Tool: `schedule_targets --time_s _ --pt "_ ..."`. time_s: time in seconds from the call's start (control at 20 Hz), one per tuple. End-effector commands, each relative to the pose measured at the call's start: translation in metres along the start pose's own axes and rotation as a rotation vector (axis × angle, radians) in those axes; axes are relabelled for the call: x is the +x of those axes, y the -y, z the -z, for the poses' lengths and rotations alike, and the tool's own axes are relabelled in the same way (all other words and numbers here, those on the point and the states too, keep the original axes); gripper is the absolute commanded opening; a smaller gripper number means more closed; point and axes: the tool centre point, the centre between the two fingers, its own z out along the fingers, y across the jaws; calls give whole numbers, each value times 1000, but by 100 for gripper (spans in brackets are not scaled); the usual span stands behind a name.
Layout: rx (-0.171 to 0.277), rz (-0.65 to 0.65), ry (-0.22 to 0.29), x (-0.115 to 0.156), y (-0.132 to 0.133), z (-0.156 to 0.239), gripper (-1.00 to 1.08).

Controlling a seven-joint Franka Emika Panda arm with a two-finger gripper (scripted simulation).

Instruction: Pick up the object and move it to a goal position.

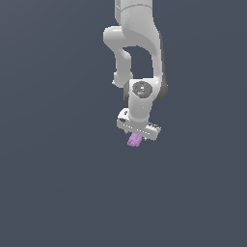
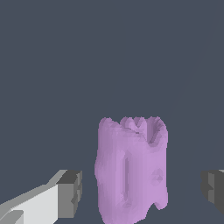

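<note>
The object (image 2: 131,170), small, lumpy and judged light and rigid, is seen between the spread fingers (image 2: 70,194) of the open tool (image 1: 137,133), untouched; its flatter ridged flanks are best gripped.

Flat dark grey-blue floor (image 1: 58,193) with the light-purple object (image 1: 134,140) on it

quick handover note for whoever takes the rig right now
Gripper: open, fingers on either side of the object with gaps showing, not touching it.
Object: light purple, lumpy, directly under the gripper in the exterior view.
Done: gripper lined up over the object.
Left: close on it, lift, carry it to the goal. No goal marker shows in either view.
</note>
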Motion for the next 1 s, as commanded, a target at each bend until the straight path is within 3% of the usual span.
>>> schedule_targets --time_s 0.0,0.4,0.45,0.95 --pt "-1 -1 1 -1 -1 -13 100" --pt "0 -3 1 0 0 -31 100" --pt "0 -3 1 0 0 -31 -100" --pt "1 -1 0 -1 1 -31 -100"
